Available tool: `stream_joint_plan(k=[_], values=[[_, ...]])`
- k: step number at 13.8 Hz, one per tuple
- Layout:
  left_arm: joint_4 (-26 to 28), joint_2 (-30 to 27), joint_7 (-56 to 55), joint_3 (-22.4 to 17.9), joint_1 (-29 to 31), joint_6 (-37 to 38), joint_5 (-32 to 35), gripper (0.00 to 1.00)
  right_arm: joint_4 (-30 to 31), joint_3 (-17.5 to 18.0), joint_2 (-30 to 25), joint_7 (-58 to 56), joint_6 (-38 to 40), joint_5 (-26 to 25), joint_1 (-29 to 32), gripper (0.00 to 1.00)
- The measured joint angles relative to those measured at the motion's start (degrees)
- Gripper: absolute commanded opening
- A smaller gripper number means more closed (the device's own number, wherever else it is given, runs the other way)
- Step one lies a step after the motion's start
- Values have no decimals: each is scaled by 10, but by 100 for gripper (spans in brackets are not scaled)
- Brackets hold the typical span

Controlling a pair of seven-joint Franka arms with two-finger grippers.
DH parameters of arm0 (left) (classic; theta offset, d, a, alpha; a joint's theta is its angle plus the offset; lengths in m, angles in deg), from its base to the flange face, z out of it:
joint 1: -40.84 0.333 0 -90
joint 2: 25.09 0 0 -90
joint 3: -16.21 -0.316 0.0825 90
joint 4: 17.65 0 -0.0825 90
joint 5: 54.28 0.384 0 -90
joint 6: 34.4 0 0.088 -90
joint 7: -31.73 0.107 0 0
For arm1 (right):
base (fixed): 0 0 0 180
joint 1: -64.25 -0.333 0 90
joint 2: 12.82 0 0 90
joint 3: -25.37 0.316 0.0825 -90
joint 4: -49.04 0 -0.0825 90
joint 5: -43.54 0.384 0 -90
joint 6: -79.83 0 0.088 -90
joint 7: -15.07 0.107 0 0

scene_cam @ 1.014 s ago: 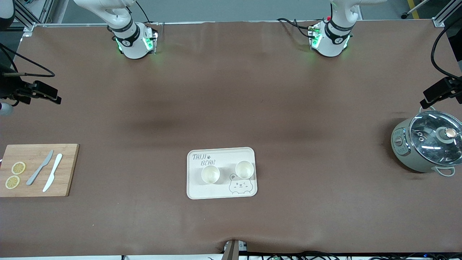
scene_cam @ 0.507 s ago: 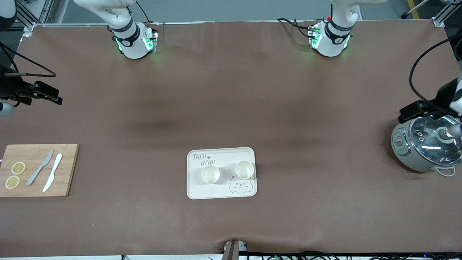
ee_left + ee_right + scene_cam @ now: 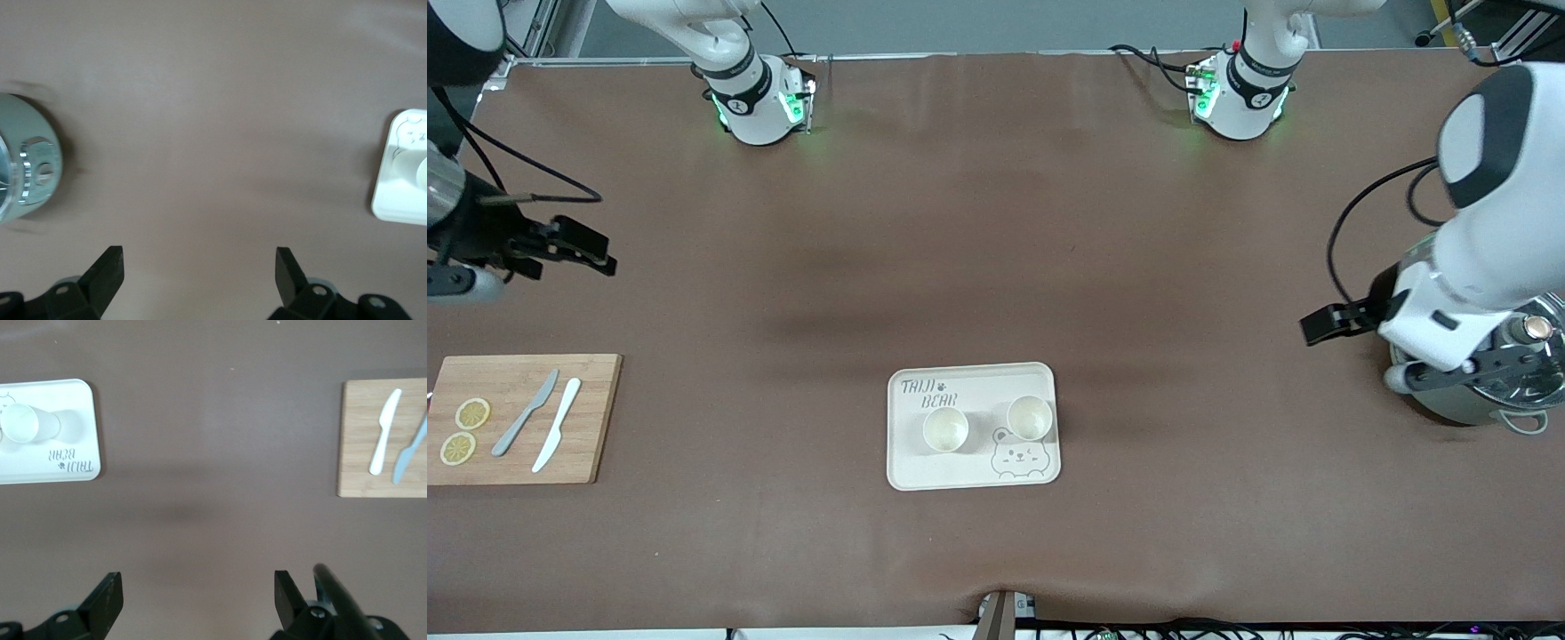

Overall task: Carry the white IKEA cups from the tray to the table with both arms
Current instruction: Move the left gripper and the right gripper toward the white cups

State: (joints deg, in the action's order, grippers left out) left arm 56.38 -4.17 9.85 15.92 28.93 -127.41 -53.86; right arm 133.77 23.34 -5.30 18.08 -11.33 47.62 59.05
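Observation:
Two white IKEA cups stand upright on the cream bear-printed tray [image 3: 898, 462], near the front camera at mid-table: one [image 3: 945, 429] toward the right arm's end, the other [image 3: 1030, 417] toward the left arm's end. My left gripper [image 3: 1320, 324] is open and empty, in the air over bare table beside the pot. In the left wrist view [image 3: 198, 257] its jaws stand wide apart, with the tray's end [image 3: 400, 167] far off. My right gripper [image 3: 596, 253] is open and empty over bare table at the right arm's end. Its wrist view [image 3: 197, 580] shows one cup [image 3: 20, 423] on the tray.
A grey-green pot with a glass lid [image 3: 1467, 404] stands at the left arm's end, partly covered by the left arm. A wooden cutting board [image 3: 596, 418] with two knives and lemon slices lies at the right arm's end; it also shows in the right wrist view [image 3: 360, 440].
The left arm has swung in over the pot, its gripper moving toward mid-table. The right gripper has shifted a little toward mid-table. The cups and tray have not moved.

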Motion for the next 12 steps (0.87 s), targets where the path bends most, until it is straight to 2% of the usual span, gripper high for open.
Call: stream_joint_plan(k=[8,12], values=[[2,72,-157,2,-88,-95,0,100,-18,3,92,189,-127,1,-140,100],[2,117,-241,2,-128,-169,-6,100,-19,3,139,233,-192,1,-179,100]])
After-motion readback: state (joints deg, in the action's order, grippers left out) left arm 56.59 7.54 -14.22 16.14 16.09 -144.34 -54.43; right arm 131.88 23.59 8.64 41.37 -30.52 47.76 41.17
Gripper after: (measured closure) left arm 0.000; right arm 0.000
